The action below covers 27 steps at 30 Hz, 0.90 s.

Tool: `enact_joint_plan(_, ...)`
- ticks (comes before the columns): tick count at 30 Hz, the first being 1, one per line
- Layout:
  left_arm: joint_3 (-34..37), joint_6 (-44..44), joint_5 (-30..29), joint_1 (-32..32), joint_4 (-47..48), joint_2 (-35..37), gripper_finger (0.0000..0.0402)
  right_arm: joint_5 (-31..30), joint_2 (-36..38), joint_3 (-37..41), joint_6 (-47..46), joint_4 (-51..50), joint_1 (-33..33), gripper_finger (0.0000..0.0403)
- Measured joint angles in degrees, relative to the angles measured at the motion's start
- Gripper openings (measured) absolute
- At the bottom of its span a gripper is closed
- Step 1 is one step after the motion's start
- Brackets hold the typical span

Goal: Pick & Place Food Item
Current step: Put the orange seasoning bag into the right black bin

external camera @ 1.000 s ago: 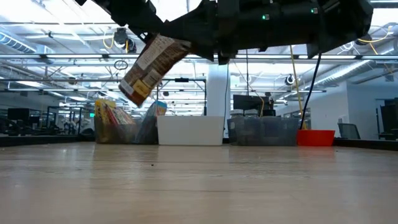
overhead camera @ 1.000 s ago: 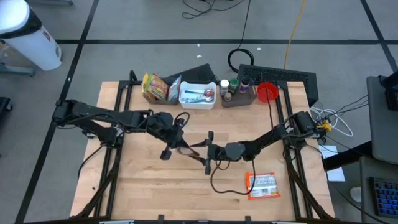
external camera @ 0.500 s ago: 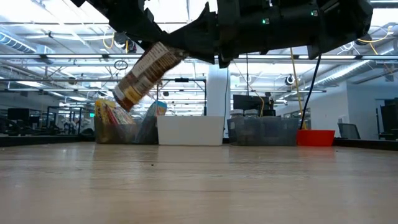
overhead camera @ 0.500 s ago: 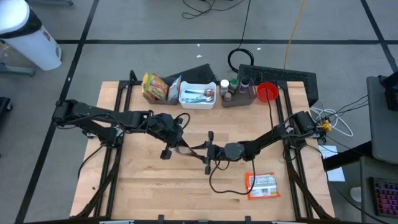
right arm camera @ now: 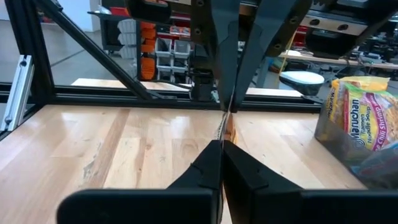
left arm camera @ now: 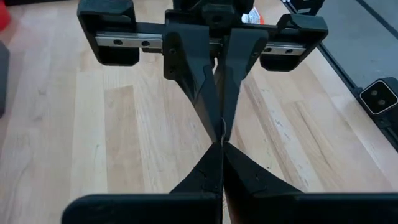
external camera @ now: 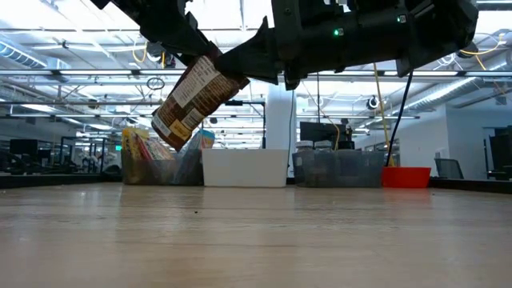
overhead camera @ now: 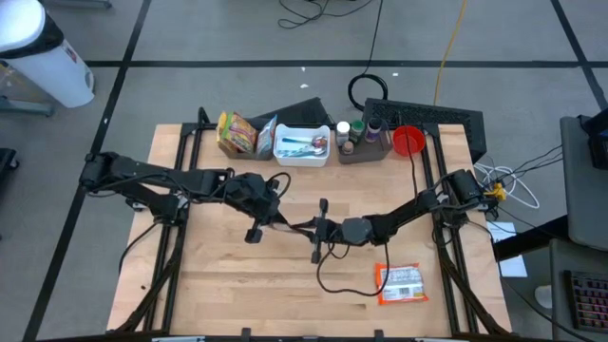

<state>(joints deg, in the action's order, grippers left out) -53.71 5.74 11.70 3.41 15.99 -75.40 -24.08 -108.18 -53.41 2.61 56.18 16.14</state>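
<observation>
Above the table's middle: a brown food packet (external camera: pixel 192 100) hangs in the air, held between both grippers, clear of the wooden table (overhead camera: pixel 218 285).
Packet's long axis: in the low view it runs on a slant, upper end toward the grippers at the picture's upper right, lower end pointing down toward the picture's left, at the far row of goods.
Packet's faces: the printed label shows in the low view; in both wrist views it is seen edge-on, as a thin line.
Left gripper (overhead camera: pixel 273 217): just left of the table's middle, fingers pressed together on the packet's edge.
Right gripper (overhead camera: pixel 309 228): just right of the middle, facing the left gripper, its fingers closed on the same packet; in the wrist views the two grippers' tips meet on it.
Far edge of the table: a yellow noodle packet (overhead camera: pixel 236 132), a white bin (overhead camera: pixel 301 153), a dark tray of jars (overhead camera: pixel 363 152) and a red bowl (overhead camera: pixel 408 141) stand in a row.
Near right of the table: an orange-and-white packet (overhead camera: pixel 401 282) lies flat, well apart from both grippers.
Beyond the table: a white cylinder (overhead camera: pixel 38 47) stands on the floor at the far left.
</observation>
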Motion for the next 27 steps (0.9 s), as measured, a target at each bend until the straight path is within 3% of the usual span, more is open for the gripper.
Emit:
enact_joint_plan(10, 0.0, -3.5, 0.2, -1.5, 0.1, 0.0, 0.004, -0.2, 0.0, 0.0, 0.0, -0.5, 0.0, 0.0)
enact_joint_plan(18, 0.0, -2.8, 0.1, -2.8, -1.9, 0.0, 0.0124, -1.4, 0.0, 0.0, 0.0, -2.2, -0.1, 0.0)
enact_joint_plan(24, 0.0, -0.1, -2.7, -4.3, -0.1, 0.1, 0.0172, -6.3, 2.7, 0.1, -1.0, -12.2, -0.2, 0.0)
enact_joint_plan(27, 0.0, 1.2, -3.2, -5.3, 3.6, 0.1, 0.0182, -9.3, 6.8, 0.1, -1.8, -21.7, -0.3, 0.0)
